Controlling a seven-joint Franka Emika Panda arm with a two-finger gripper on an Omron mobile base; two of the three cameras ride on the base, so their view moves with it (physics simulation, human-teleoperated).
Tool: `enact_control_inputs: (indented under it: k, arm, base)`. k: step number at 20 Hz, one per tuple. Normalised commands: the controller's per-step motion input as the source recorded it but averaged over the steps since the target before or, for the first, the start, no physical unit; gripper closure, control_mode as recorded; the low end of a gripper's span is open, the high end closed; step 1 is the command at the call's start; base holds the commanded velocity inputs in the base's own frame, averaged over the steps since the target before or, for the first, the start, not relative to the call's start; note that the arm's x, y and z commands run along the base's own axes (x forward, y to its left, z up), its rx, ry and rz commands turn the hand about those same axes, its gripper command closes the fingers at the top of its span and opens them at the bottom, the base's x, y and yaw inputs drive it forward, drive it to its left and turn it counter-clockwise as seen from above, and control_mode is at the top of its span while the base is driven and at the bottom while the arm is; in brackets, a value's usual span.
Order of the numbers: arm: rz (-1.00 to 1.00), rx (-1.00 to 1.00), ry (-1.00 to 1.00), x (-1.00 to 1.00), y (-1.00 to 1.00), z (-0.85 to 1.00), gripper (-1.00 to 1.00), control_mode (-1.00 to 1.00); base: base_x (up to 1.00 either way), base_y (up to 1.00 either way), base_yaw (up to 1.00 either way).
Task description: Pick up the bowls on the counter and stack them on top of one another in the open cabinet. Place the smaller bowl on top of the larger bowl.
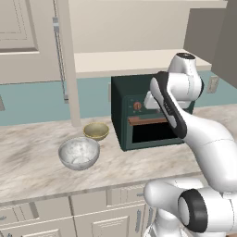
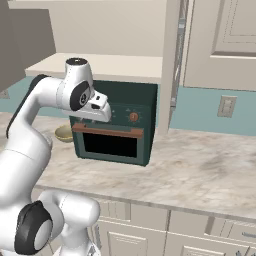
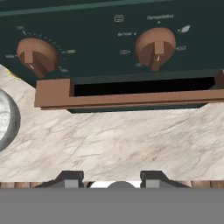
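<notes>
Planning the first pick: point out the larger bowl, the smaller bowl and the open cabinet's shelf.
larger bowl (image 1: 79,153), left base view, on its marbled inner hollow.
smaller bowl (image 1: 96,130), left base view, on its yellowish-tan inside.
open cabinet (image 1: 129,61), left base view, on its flat pale shelf above the oven.

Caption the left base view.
Grey bowl and tan bowl beside green oven, arm raised.

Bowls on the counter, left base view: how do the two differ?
The larger bowl is grey-white and marbled; the smaller bowl is plain yellowish-tan. The larger bowl is clearly wider and deeper than the smaller bowl. The larger bowl sits nearer the counter's front edge; the smaller bowl sits behind it, closer to the dark green oven. Both are round, upright, empty and apart from each other.
</notes>
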Motion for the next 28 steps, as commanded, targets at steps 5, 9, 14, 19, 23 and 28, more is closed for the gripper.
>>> enact_control_inputs:
  k: [5,9,14,19,23,28]
  arm:
    - [0.0,0.0,-0.01,-0.03,0.08,0.0,-1.0,-1.0]
    - [-0.01,0.0,-0.01,-0.05,0.2,0.0,-1.0,-1.0]
    - [-0.02,0.0,0.0,-0.05,0.21,0.0,-1.0,-1.0]
    - [-0.02,0.01,0.0,-0.08,0.21,-0.03,-1.0,-1.0]
    - [0.0,0.02,0.0,-0.14,0.18,-0.09,-1.0,-1.0]
    - [0.0,0.04,-0.01,-0.13,0.22,-0.11,-1.0,-1.0]
  base:
    - [0.0,0.0,0.0]
    - [0.0,0.0,0.0]
    - [0.0,0.0,0.0]
    - [0.0,0.0,0.0]
    - [0.0,0.0,0.0]
    - [0.0,0.0,0.0]
